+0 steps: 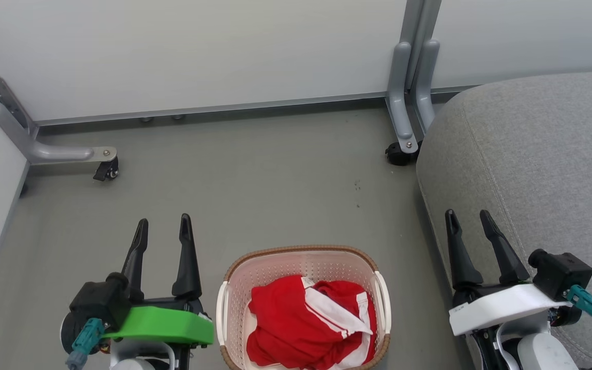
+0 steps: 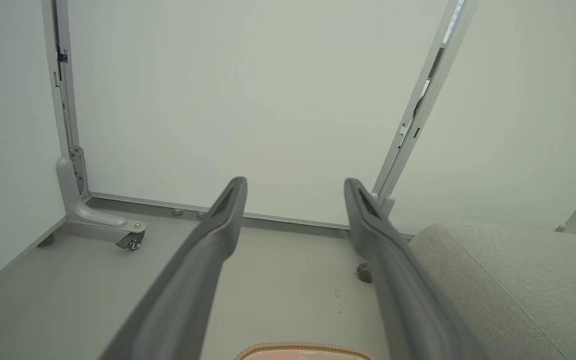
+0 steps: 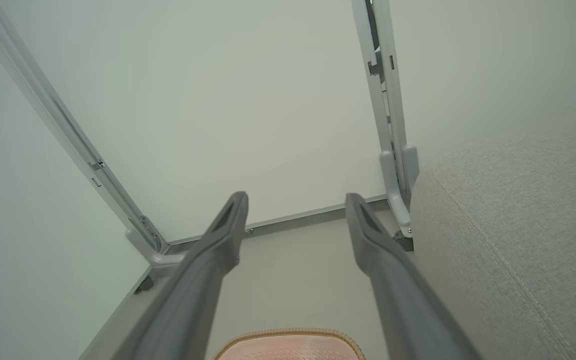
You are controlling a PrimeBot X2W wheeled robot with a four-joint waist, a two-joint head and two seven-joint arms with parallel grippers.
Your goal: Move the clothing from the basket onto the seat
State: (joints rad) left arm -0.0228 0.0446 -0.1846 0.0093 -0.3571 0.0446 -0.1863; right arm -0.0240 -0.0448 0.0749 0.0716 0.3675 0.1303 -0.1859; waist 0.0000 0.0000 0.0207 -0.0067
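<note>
Inside the basket [image 1: 275, 269], head view shows clothing [image 1: 296, 325].

Head looks down, wrists forward, all share basket [image 1: 301, 250]

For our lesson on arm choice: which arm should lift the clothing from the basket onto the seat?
Probably right. The right gripper is open at the edge of the seat, beside the basket, so the clothing would travel little; the left gripper is across the basket from the seat.

Left claw [image 1: 164, 219] black, green-mounted; right claw [image 1: 466, 213] black, white-mounted; teal connectors [image 1: 586, 301].
</note>
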